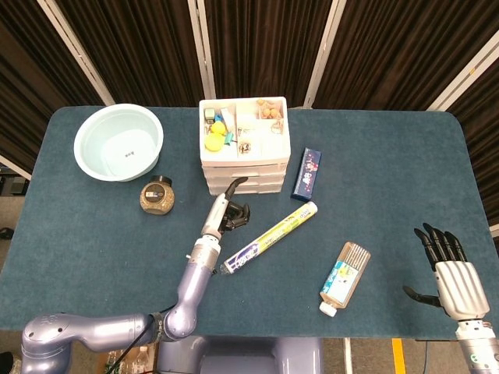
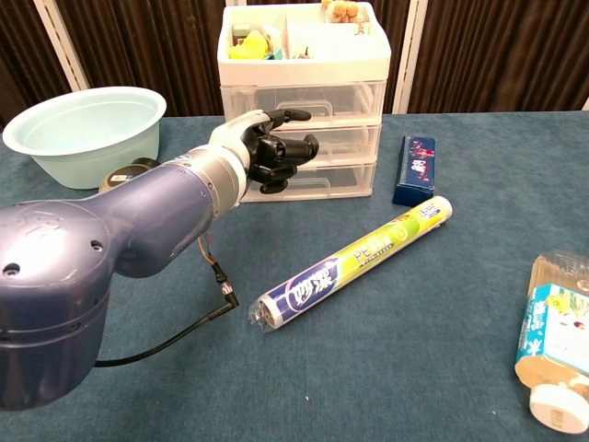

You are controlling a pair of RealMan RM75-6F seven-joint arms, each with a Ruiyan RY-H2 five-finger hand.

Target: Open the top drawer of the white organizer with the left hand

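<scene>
Left hand (image 2: 274, 147) is clenched on nothing, one finger extended, in front of the white plastic three-drawer organizer (image 2: 304, 101). Top drawer (image 2: 308, 99), closed, sits just above and beyond that finger. Best approach: raise the fingertip, hook the handle recess, pull straight back.

White organizer (image 1: 244, 148) at the far edge of the table (image 1: 93, 234), centre, drawers all pushed in, open tray on top filled with small items. Left hand (image 1: 227, 209) just in front of its drawers, fingers curled, one stretched toward them. Right hand (image 1: 450, 273) at the near right corner, fingers spread, holding nothing. Pale bowl (image 1: 118, 142) in the far left corner, small jar (image 1: 157, 195) beside it. Cling wrap roll (image 1: 270, 237) lying diagonally mid-table.
</scene>
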